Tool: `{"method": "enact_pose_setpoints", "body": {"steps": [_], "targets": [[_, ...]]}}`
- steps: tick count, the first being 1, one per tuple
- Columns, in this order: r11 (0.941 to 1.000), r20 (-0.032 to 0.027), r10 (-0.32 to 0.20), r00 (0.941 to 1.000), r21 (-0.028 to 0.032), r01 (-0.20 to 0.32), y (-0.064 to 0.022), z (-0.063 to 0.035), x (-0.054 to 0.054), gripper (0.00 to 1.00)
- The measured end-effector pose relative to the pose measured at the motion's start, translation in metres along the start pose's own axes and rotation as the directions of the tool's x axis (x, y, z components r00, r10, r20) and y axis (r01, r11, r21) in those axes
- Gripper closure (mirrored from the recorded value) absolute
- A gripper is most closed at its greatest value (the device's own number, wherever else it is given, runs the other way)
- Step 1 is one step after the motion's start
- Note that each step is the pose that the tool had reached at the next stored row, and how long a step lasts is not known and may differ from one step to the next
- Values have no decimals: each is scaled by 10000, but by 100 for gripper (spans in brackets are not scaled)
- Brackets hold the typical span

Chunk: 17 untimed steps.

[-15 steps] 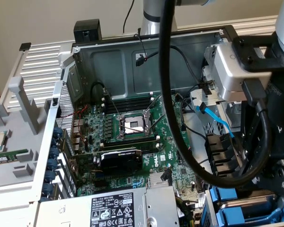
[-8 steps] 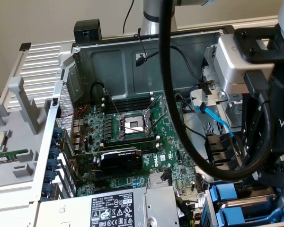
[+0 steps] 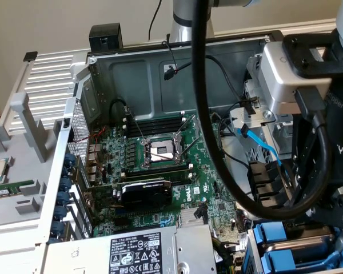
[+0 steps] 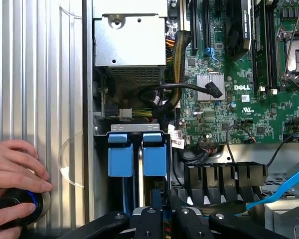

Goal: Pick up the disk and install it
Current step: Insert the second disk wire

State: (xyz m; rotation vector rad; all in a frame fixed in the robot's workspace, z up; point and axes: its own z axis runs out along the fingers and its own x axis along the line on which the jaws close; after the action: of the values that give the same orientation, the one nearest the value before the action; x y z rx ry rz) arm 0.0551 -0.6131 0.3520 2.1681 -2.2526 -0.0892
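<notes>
Two blue-framed drives stand on edge side by side in the bay at the corner of the open computer case (image 4: 89,124). The disk (image 4: 154,155) is the one nearer the motherboard, in line with my gripper (image 4: 163,200); its neighbour (image 4: 119,155) sits at the same level. My black fingers (image 4: 155,198) stand close together just short of the disk's blue end, and I see nothing between them. In the exterior view the blue frames (image 3: 274,235) show at the lower right, below the arm's wrist (image 3: 297,68).
A person's hand (image 4: 15,167) rests on a black knob (image 4: 12,211) on the ribbed grey surface beside the case. The grey power supply (image 4: 129,45) lies beyond the bay. A blue cable (image 4: 284,191) and black fan shroud (image 4: 224,177) lie next to it. A thick black cable (image 3: 208,142) hangs across the motherboard (image 3: 160,171).
</notes>
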Motion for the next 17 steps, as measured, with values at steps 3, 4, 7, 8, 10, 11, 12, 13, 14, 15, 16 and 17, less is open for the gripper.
{"method": "enact_pose_setpoints", "body": {"steps": [3,4,7,8,10,11,12,13,14,15,16,17], "targets": [[10000,56,-3,10000,3,3,-1,3,7,84],[10000,71,-4,10000,8,4,-1,6,7,84],[10000,79,-2,10000,12,2,-2,14,8,84],[10000,79,-1,10000,13,1,-2,16,8,84],[10000,78,0,10000,13,0,-2,19,8,84],[10000,80,1,10000,14,-1,-2,20,8,84],[10000,80,2,10000,16,-2,-2,22,7,84],[10000,78,2,10000,19,-2,-2,23,7,84],[10000,71,1,10000,22,-1,-2,24,7,84],[10000,69,1,10000,22,-1,-2,23,7,84],[10000,67,1,10000,22,-1,-2,23,6,84],[10000,66,1,10000,22,-1,-2,22,6,84]]}}
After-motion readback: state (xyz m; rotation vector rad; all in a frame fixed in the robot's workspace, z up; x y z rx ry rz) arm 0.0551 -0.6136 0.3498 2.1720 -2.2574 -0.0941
